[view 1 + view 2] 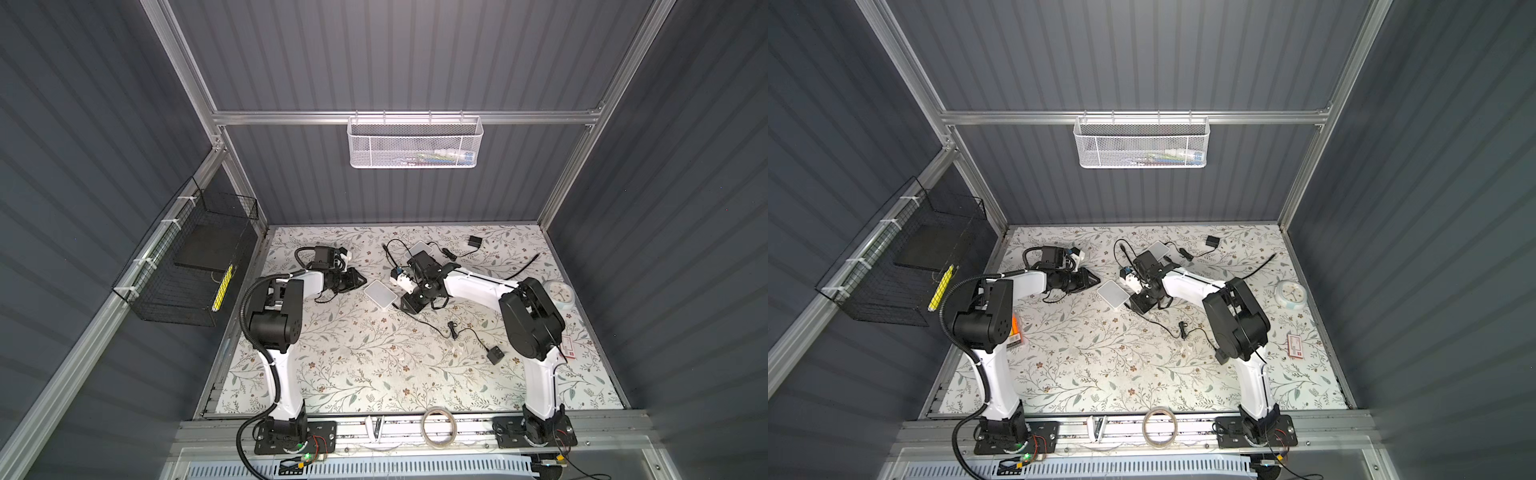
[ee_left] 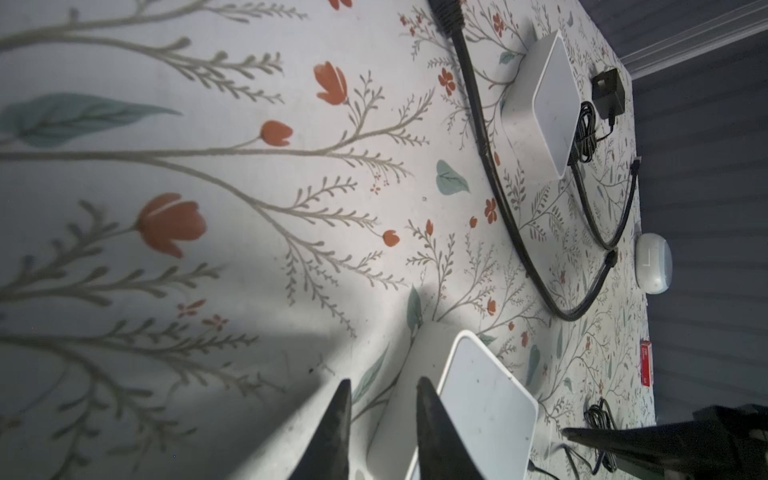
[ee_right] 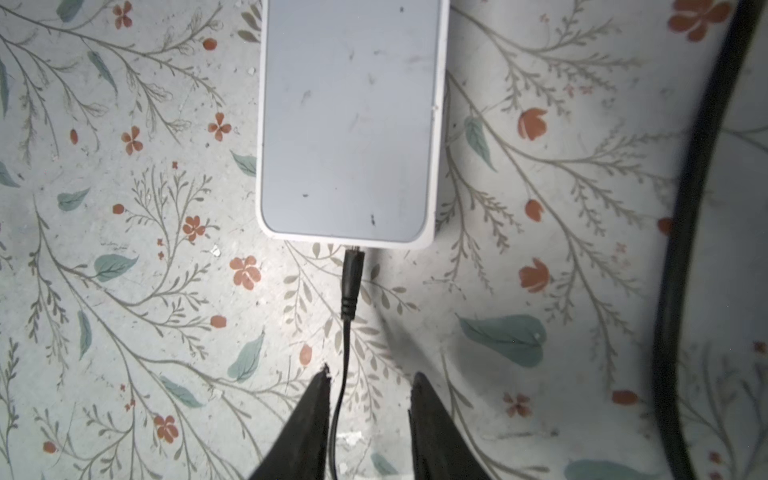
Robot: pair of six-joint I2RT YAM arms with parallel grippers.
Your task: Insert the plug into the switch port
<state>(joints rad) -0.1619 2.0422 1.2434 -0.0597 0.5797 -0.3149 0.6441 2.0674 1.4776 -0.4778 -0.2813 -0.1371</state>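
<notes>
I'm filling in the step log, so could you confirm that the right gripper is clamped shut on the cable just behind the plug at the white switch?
Not quite: the right gripper is not clamped shut. In the right wrist view its jaws stand apart, and the cable passes between them unpinched. The plug is indeed at the white switch's edge.

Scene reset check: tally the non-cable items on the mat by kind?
White switches: 2
Black power adapters: 2
White round clock: 1
Red-and-white card: 1
Orange item, partly hidden behind the left arm: 1
Total: 7
</notes>
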